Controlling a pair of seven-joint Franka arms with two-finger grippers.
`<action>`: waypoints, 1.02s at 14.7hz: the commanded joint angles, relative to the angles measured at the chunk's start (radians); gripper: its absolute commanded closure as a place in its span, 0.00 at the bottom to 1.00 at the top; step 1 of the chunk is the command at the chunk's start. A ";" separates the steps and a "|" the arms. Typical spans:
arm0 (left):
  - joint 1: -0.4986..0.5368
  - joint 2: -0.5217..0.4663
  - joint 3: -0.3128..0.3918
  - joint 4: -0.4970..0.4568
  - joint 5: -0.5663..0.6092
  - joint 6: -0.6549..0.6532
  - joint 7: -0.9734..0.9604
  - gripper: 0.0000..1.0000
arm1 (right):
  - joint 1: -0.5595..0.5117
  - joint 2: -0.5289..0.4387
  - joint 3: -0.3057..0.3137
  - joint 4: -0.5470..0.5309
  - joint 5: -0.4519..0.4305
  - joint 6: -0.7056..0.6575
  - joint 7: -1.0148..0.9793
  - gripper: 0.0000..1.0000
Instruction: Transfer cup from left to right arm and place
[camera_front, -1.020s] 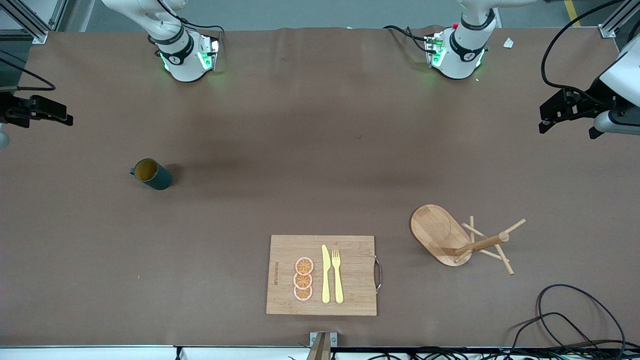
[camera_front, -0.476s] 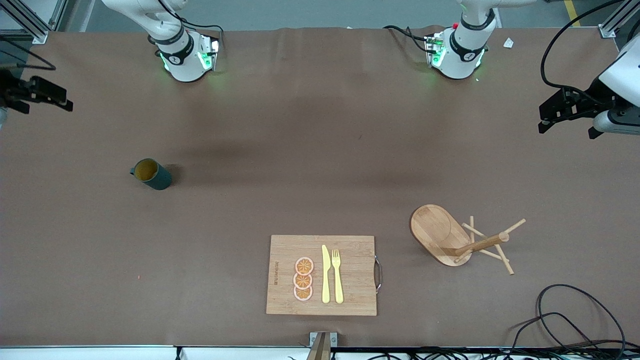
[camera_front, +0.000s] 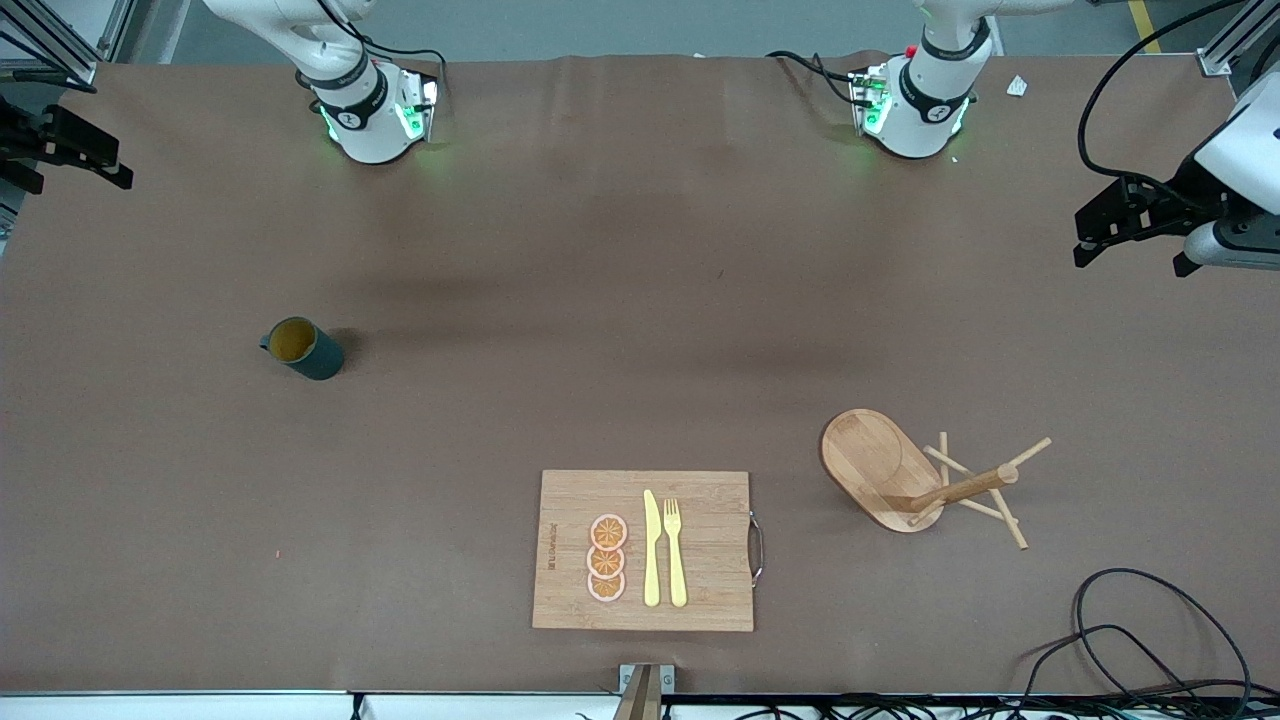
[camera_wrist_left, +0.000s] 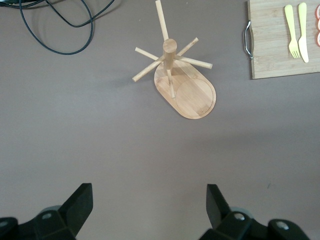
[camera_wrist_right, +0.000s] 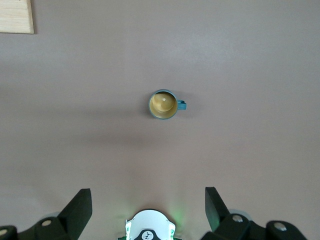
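Observation:
The cup (camera_front: 303, 348), a small dark teal mug with a yellow-brown inside, stands upright on the brown table toward the right arm's end. It also shows in the right wrist view (camera_wrist_right: 163, 105), with its handle to one side. My right gripper (camera_front: 72, 170) is open and empty, up over the table's edge at that end, well apart from the cup; its fingers frame bare table in its wrist view (camera_wrist_right: 148, 207). My left gripper (camera_front: 1133, 260) is open and empty over the left arm's end of the table, and is seen in its own wrist view (camera_wrist_left: 149, 205).
A wooden mug tree (camera_front: 905, 480) on an oval base stands toward the left arm's end, also in the left wrist view (camera_wrist_left: 177, 75). A wooden board (camera_front: 700, 560) near the front camera carries a yellow knife, a fork and orange slices. Black cables (camera_front: 1150, 630) lie at the near corner.
My right gripper has moved along the table's end toward the edge where the bases stand. The left gripper has shifted only slightly. The cup has not moved.

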 joint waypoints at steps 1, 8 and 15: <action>-0.002 0.005 -0.003 0.019 0.004 -0.019 -0.013 0.00 | -0.010 -0.027 0.009 -0.032 0.000 0.018 -0.012 0.00; -0.001 0.005 -0.003 0.019 0.005 -0.019 -0.012 0.00 | -0.007 -0.024 0.008 -0.006 0.000 0.012 -0.055 0.00; -0.001 0.004 -0.003 0.019 0.005 -0.019 -0.010 0.00 | -0.004 -0.023 0.008 -0.001 0.002 0.013 -0.055 0.00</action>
